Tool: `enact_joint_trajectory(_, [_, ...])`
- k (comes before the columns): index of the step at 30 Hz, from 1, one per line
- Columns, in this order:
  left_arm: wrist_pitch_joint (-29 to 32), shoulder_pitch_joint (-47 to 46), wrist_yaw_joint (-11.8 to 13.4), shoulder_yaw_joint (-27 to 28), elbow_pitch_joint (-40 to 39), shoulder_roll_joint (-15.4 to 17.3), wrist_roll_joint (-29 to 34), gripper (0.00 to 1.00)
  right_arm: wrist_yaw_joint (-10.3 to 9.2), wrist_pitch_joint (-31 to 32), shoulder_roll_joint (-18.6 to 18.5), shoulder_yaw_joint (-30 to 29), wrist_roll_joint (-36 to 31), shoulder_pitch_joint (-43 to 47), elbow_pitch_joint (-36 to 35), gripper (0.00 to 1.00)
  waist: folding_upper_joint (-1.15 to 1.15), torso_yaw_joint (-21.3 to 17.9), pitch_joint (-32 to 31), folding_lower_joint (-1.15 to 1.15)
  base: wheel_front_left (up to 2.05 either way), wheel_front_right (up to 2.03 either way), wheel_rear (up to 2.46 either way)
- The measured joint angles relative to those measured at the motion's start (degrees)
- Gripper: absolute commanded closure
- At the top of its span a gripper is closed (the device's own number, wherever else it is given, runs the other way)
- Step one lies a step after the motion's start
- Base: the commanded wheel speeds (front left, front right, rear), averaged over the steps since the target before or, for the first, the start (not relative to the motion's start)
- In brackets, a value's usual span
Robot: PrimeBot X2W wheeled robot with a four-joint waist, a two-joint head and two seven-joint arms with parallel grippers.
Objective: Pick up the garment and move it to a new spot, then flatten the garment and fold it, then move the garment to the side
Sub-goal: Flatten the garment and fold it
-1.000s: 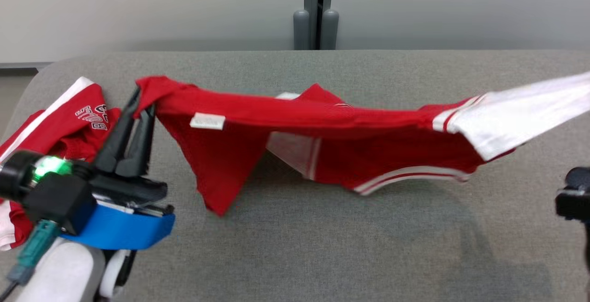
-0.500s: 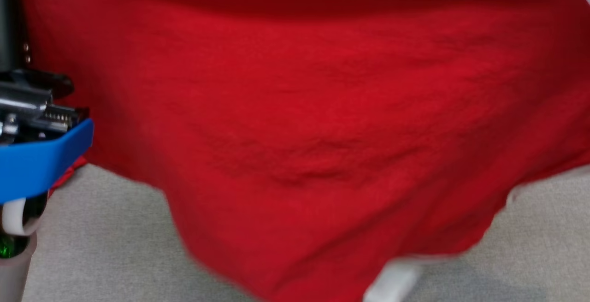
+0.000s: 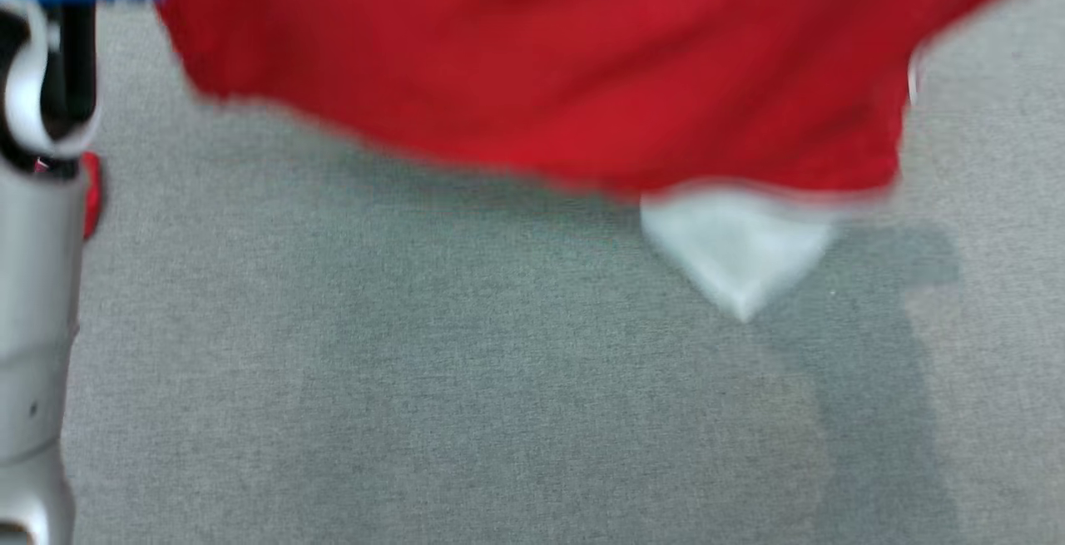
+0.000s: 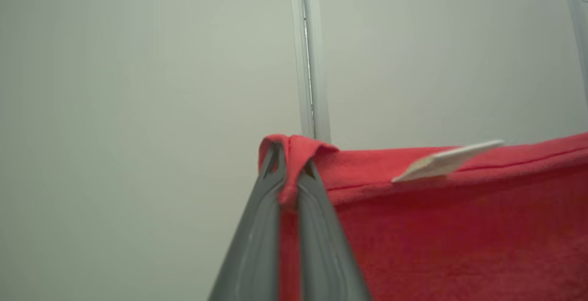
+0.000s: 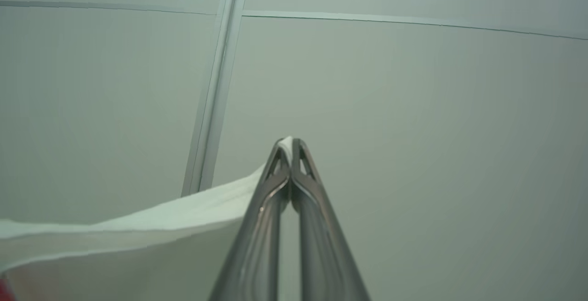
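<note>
A red garment hangs stretched in the air above the grey counter, its blurred lower hem and a white corner dangling over the surface and throwing a shadow on it. The left fingers are pinched shut on a bunched red edge of the cloth, just left of a white label, while the right fingers are clamped tight on the garment's white part, which trails away to their left. Pale wall panels stand behind both grips.
</note>
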Motion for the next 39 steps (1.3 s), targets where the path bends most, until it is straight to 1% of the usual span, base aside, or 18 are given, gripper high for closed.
enact_joint_trajectory(4, [-3.0,-6.5,-1.5,-1.0,12.1,-2.9,-0.5,1.00,0.00,-4.0,0.6,3.4,0.9,-7.4,10.3,1.00,0.00,0.4,1.3,0.00,0.00,0.00,0.00])
enact_joint_trajectory(9, [-5.7,-8.7,-2.9,-0.9,27.7,-5.3,-1.9,1.00,0.00,-8.6,3.9,8.3,2.5,-8.7,22.8,1.00,0.00,-0.7,2.0,-0.02,0.00,0.00,0.00])
enact_joint_trajectory(12, [-6.7,-7.2,-3.5,-1.1,36.7,-7.0,-2.6,1.00,0.00,-10.4,6.8,11.4,3.5,-5.5,30.2,1.00,0.00,-1.4,2.8,-0.01,0.00,0.00,0.00])
enact_joint_trajectory(17, [-7.2,-1.7,-4.3,-0.4,50.7,-10.6,-5.1,1.00,0.00,-12.3,12.2,15.3,5.7,2.0,42.1,1.00,0.00,-2.3,4.1,-0.01,0.00,0.00,0.00])
enact_joint_trajectory(20, [-7.3,1.0,-4.6,0.3,55.8,-11.9,-5.9,1.00,0.00,-12.9,14.1,16.9,7.6,6.1,46.7,1.00,0.00,-2.6,4.7,-0.02,0.00,0.00,0.00])
enact_joint_trajectory(22, [-7.3,2.7,-4.8,1.2,56.1,-12.4,-6.1,1.00,0.00,-13.1,14.6,17.5,9.2,8.7,47.9,1.00,0.00,-2.7,5.0,-0.01,0.00,0.00,0.00])
enact_joint_trajectory(24, [-7.4,4.8,-4.9,2.2,55.0,-12.6,-6.0,1.00,-0.01,-13.2,14.8,16.9,10.5,11.7,46.5,1.00,0.00,-2.6,4.9,-0.01,0.00,0.00,0.00])
enact_joint_trajectory(27, [-7.4,9.3,-4.9,3.9,52.0,-13.0,-4.8,1.00,0.00,-13.3,15.0,15.5,11.5,17.7,41.5,1.00,0.00,-2.3,4.0,-0.02,0.00,0.00,0.00])
enact_joint_trajectory(33, [-7.4,19.2,-5.0,6.8,46.7,-14.5,-2.8,1.00,-0.01,-13.3,15.1,11.2,11.9,33.7,29.4,1.00,-0.01,-1.2,0.3,-0.03,0.00,0.00,0.00])
enact_joint_trajectory(37, [-7.4,26.1,-5.0,7.9,41.8,-14.7,-0.9,1.00,0.00,-13.3,15.7,8.9,10.5,44.5,20.6,1.00,-0.02,-0.7,-2.3,-0.03,0.00,0.00,0.00])
enact_joint_trajectory(39, [-7.4,30.1,-4.5,8.1,38.8,-15.0,-0.2,1.00,0.00,-13.3,16.0,7.9,9.7,49.7,16.4,1.00,-0.02,-0.4,-3.7,-0.03,0.00,0.00,0.00])
